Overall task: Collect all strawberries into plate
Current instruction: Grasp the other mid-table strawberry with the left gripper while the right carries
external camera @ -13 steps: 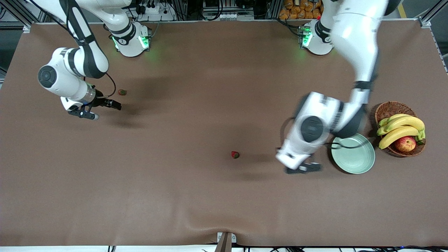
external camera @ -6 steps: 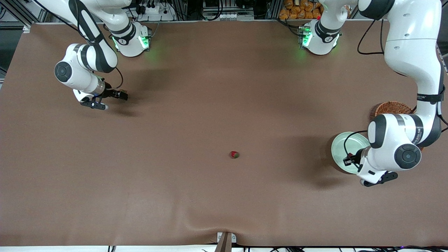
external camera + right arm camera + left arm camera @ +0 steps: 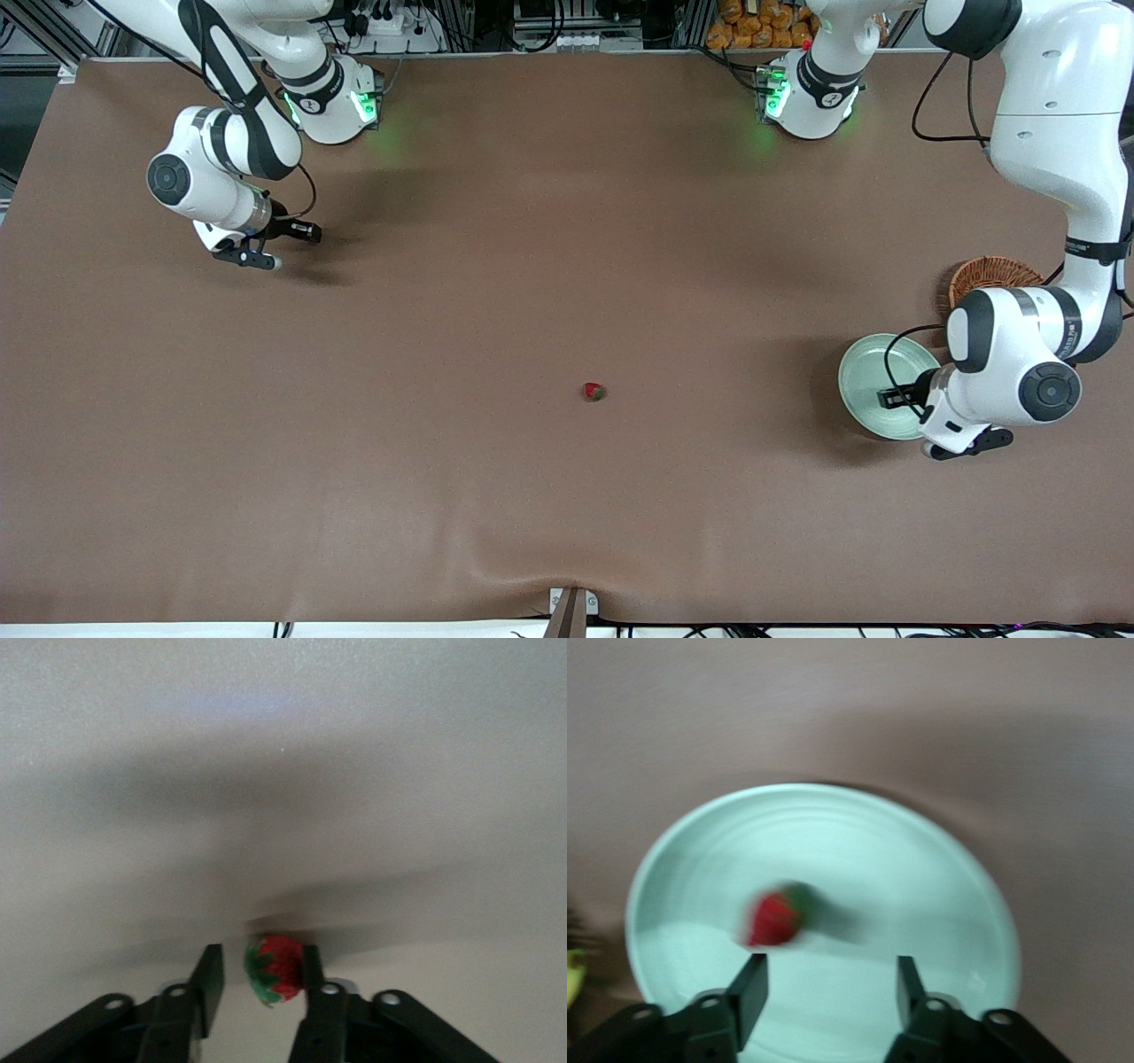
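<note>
The mint-green plate (image 3: 864, 381) lies near the left arm's end of the table. My left gripper (image 3: 893, 399) hangs over it, open and empty (image 3: 828, 988). In the left wrist view one strawberry (image 3: 775, 917) lies in the plate (image 3: 921, 877), just clear of the fingertips. A second strawberry (image 3: 594, 391) lies alone mid-table. My right gripper (image 3: 306, 234) is down at the table near the right arm's base. It is open around the third strawberry (image 3: 276, 968), which touches one finger (image 3: 312, 979), with a gap to the other finger. The gripper hides this berry in the front view.
A brown wicker basket (image 3: 988, 273) stands beside the plate, farther from the front camera and mostly hidden by the left arm. A sliver of yellow banana (image 3: 571, 966) shows at the edge of the left wrist view. The brown table cover bulges at the near edge (image 3: 496, 554).
The left arm swung from between the middle strawberry and the plate to over the plate. The right gripper moved over to the strawberry near its base and now straddles it.
</note>
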`<state>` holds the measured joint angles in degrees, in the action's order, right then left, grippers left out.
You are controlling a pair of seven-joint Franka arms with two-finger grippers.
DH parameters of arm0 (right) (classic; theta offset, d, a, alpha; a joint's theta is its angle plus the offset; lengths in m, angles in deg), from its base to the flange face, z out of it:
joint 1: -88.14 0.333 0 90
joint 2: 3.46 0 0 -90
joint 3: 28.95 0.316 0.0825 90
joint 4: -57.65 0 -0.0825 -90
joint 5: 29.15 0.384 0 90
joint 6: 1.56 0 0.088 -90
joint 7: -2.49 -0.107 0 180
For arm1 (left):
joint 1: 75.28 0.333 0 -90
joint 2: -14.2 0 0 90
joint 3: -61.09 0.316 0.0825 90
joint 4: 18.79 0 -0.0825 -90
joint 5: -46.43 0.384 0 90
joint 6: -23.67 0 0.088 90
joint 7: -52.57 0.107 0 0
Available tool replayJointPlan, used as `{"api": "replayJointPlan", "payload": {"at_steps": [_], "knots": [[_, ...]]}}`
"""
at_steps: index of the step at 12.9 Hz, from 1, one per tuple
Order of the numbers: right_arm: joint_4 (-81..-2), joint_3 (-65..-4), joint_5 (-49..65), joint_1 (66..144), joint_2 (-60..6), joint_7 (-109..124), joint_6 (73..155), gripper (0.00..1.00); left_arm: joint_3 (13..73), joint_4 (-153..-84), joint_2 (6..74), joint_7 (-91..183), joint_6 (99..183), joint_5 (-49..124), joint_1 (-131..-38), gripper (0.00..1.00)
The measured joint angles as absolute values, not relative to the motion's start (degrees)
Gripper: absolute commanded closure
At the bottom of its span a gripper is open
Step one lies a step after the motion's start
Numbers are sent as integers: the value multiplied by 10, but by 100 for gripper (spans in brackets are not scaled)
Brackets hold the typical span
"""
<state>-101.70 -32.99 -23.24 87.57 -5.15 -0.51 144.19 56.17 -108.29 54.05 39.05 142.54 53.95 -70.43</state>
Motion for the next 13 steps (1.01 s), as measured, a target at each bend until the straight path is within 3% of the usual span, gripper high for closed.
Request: {"api": "replayJointPlan", "payload": {"at_steps": [2, 3, 4, 9, 13], "knots": [[-1017, -332, -236, 872, -52, -4, 1445, 73, 555, -1077, 523, 389, 1425, 540, -768, 0], [-1017, -332, -236, 872, -54, -4, 1450, 90, 554, -1070, 518, 383, 1424, 540, -813, 0], [-1017, -332, -236, 872, -55, -4, 1452, 100, 554, -1062, 517, 367, 1424, 540, -863, 0], [-1011, -332, -236, 872, -55, -4, 1442, 100, 556, -1009, 573, 185, 1501, 540, -1032, 0], [-924, -329, -234, 872, -56, -14, 1324, 100, 561, -985, 643, 22, 1611, 540, -1081, 0]]}}
